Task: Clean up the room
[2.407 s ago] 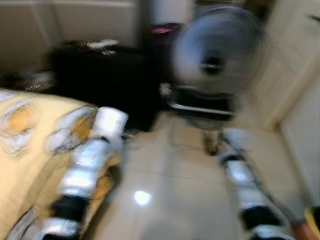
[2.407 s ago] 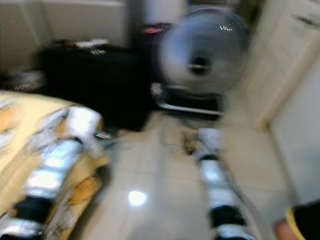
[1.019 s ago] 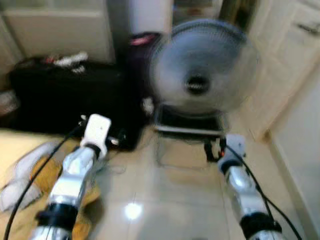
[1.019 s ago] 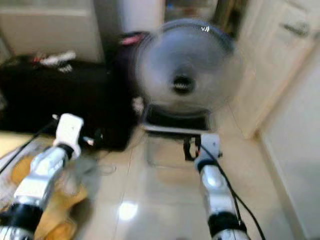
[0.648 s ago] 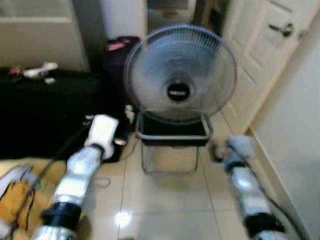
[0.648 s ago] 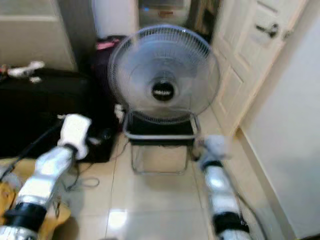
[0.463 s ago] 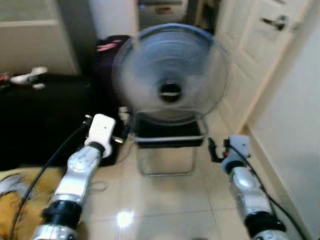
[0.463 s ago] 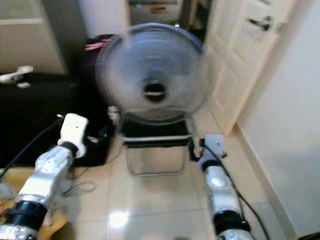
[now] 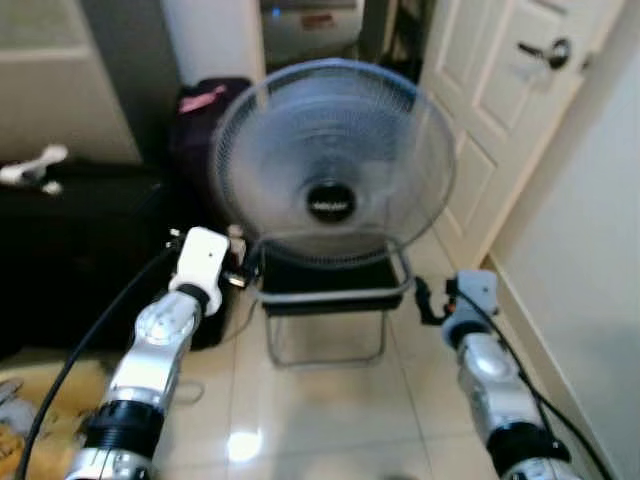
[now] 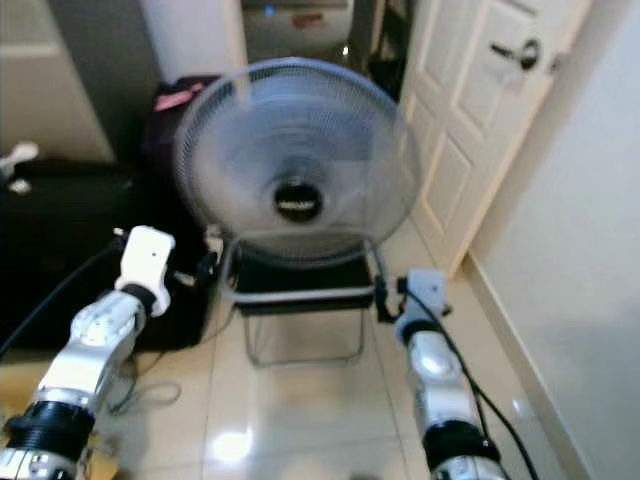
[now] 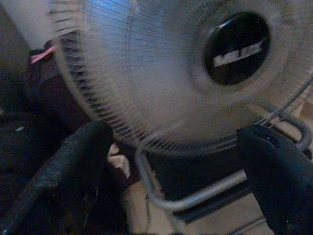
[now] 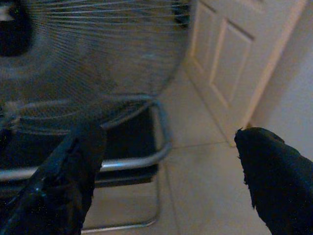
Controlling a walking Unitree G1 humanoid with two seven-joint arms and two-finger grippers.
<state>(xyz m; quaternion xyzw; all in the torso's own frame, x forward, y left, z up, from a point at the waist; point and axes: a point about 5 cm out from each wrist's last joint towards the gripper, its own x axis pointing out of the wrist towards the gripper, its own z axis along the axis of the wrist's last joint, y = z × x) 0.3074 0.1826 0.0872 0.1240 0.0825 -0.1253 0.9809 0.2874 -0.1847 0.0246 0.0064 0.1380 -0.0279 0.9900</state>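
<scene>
Now squared up to the fan [image 9: 332, 165] on its metal stool [image 9: 330, 300] on the tiled floor [image 9: 330, 420], bed mostly dropped from view, left claw [image 11: 171, 147] and right claw [image 12: 166, 147] both spread wide, empty, flanking it, nothing tidied yet.

Round grey fan [image 9: 333, 165]: fine wire-mesh guard, glossy black plastic hub. Bent metal tube frame [image 9: 325, 293] beneath, dull sheen. Cream floor tiles [image 9: 320, 420]: glossy, glare spots. White panelled door [image 9: 500, 110]: smooth painted finish, shiny metal handle [image 9: 553, 50]. Silver robot arms [image 9: 160, 350]: brushed metallic.
</scene>
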